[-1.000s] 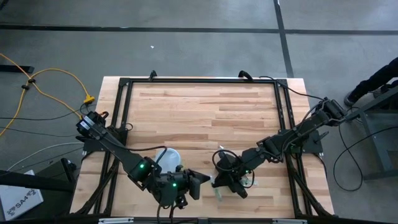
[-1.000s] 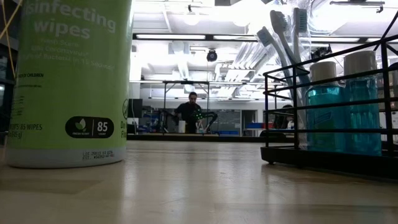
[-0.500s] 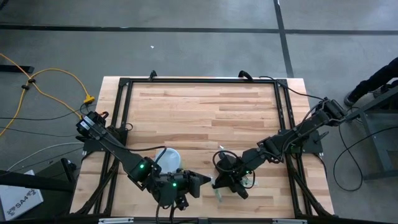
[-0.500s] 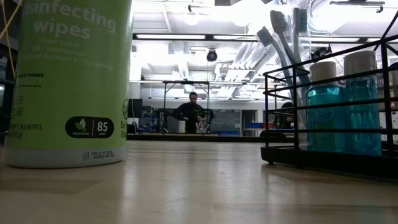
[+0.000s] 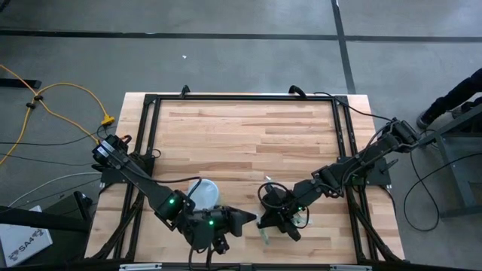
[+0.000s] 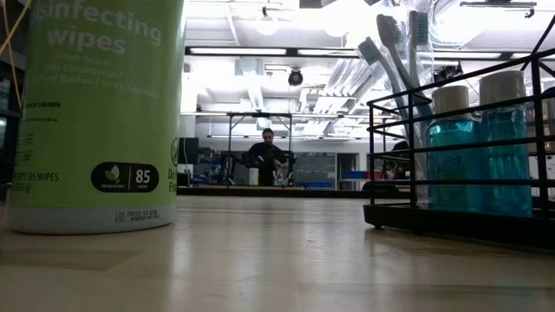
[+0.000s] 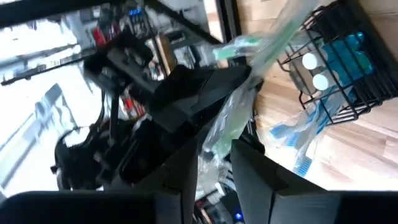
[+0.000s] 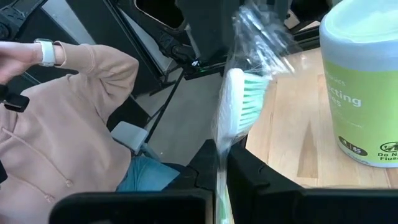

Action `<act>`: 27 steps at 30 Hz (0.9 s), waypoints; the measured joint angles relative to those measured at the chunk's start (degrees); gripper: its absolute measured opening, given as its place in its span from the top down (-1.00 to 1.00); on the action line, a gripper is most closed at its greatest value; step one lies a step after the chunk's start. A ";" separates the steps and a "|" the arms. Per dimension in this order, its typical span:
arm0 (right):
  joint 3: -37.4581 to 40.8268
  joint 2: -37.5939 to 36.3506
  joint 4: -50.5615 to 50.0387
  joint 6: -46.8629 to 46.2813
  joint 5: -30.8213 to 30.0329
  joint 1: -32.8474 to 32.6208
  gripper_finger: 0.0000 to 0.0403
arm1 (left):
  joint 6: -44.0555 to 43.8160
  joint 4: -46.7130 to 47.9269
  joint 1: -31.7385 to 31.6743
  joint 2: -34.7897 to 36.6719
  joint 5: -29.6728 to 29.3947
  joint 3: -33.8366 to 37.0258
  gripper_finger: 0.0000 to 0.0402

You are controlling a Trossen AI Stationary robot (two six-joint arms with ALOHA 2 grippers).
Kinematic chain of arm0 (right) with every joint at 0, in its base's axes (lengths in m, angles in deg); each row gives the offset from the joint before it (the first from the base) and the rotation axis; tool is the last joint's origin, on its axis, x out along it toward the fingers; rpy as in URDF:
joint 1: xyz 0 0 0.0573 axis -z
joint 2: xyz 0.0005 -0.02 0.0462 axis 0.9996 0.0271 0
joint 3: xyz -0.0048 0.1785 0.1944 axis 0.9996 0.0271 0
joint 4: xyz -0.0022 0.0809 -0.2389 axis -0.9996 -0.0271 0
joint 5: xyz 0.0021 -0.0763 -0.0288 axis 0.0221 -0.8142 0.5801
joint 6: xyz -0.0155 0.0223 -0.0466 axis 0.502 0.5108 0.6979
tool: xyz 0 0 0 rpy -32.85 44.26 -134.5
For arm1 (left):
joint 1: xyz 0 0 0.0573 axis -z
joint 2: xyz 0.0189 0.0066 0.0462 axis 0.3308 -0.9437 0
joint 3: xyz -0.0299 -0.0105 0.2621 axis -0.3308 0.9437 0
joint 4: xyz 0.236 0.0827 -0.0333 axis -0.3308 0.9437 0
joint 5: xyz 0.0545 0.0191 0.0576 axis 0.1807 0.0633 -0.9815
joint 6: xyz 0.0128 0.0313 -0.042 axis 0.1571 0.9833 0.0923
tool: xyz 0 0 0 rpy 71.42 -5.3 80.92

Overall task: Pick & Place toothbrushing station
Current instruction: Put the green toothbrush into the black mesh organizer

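On the desk (image 6: 260, 260) beside your right claw (image 8: 221, 155) stands the toothbrushing station (image 6: 460, 217), a black wire rack holding two blue bottles (image 6: 451, 156) and upright toothbrushes (image 6: 390, 61). That claw clamps a wrapped toothbrush (image 8: 239, 106). Your left claw is opening.

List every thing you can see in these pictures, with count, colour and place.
table: one, light wood, under both arms.
wipes canister: one, green, beside the left arm.
wire rack: one, black, on the table.
mouthwash bottles: two, blue, inside the rack.
packaged toothbrush: one, green bristles, in the right gripper.
people: three, one in a pink top and two in dark clothes, beyond the table.
left gripper: one, dark, close to the right gripper.
right gripper: one, dark, shut on the packaged toothbrush.
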 joint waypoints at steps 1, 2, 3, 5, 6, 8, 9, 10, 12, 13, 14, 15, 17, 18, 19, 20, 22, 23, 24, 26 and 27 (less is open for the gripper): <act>0.00 0.00 -0.01 0.00 -0.01 -0.03 0.96 | -0.84 -0.26 0.02 0.00 -0.83 0.00 0.54; 0.00 0.00 -0.01 0.00 -0.09 -0.18 0.96 | -1.89 -0.37 0.23 0.00 -2.35 -0.01 0.54; 0.00 0.00 -0.01 0.00 -0.23 -0.30 0.96 | -2.86 -0.36 0.41 0.00 -4.06 0.00 0.54; 0.00 0.00 -0.01 0.18 -0.48 -0.71 0.96 | -4.83 -0.36 0.79 0.00 -7.10 0.00 0.53; 0.00 0.00 -0.03 0.40 -0.82 -1.00 0.97 | -6.10 -0.35 1.08 0.00 -8.56 0.00 0.53; 0.00 -0.01 -0.03 1.03 -1.75 -1.43 0.97 | -9.15 -0.37 1.64 0.00 -11.28 0.00 0.53; 0.00 -0.13 -0.10 1.46 -2.00 -1.62 0.97 | -10.70 -0.41 2.00 0.00 -12.60 0.00 0.53; 0.00 -0.42 -0.45 1.79 -2.23 -1.87 0.97 | -12.18 -0.52 2.35 0.00 -13.83 0.00 0.53; 0.04 -1.31 -0.60 2.74 -3.73 -2.46 0.97 | -14.86 -0.61 2.98 0.00 -16.14 0.00 0.53; 0.03 -1.87 -0.82 3.29 -4.74 -2.68 0.97 | -16.11 -0.67 3.28 0.00 -17.51 0.00 0.53; 0.04 -2.56 -1.70 3.63 -5.91 -3.02 0.97 | -17.27 -0.68 3.56 0.00 -18.90 0.00 0.53; 0.04 -3.23 -2.92 4.21 -7.27 -3.47 0.97 | -18.46 -0.68 3.87 0.00 -20.47 0.00 0.53; 0.02 -4.57 -4.47 5.33 -10.52 -4.17 0.97 | -20.84 -0.67 4.32 0.05 -23.41 0.00 0.53; 0.04 -5.39 -5.66 5.97 -12.17 -4.59 0.97 | -22.26 -0.52 4.56 0.16 -24.53 0.00 0.53; 0.04 -6.30 -6.90 6.61 -14.00 -5.18 0.97 | -23.74 -0.38 4.72 0.34 -25.34 0.00 0.53; 0.04 -7.23 -7.69 7.35 -16.25 -5.85 0.97 | -25.13 -0.19 4.86 0.65 -25.96 0.00 0.53; 0.02 -8.46 -8.65 8.82 -21.11 -7.07 0.97 | -28.23 0.45 4.92 1.50 -26.90 0.00 0.53; 0.02 -8.97 -9.33 9.53 -23.20 -7.73 0.97 | -29.86 0.89 4.92 2.01 -26.92 0.00 0.53; 0.03 -9.42 -10.08 10.15 -25.23 -8.49 0.97 | -31.54 1.31 4.92 2.36 -26.96 0.00 0.53; 0.04 -10.23 -10.08 11.77 -29.43 -10.20 0.97 | -34.58 1.76 4.92 2.82 -27.00 0.00 0.53; 0.04 -10.56 -9.82 12.53 -31.68 -11.02 0.97 | -35.89 2.15 4.92 2.98 -27.03 0.00 0.53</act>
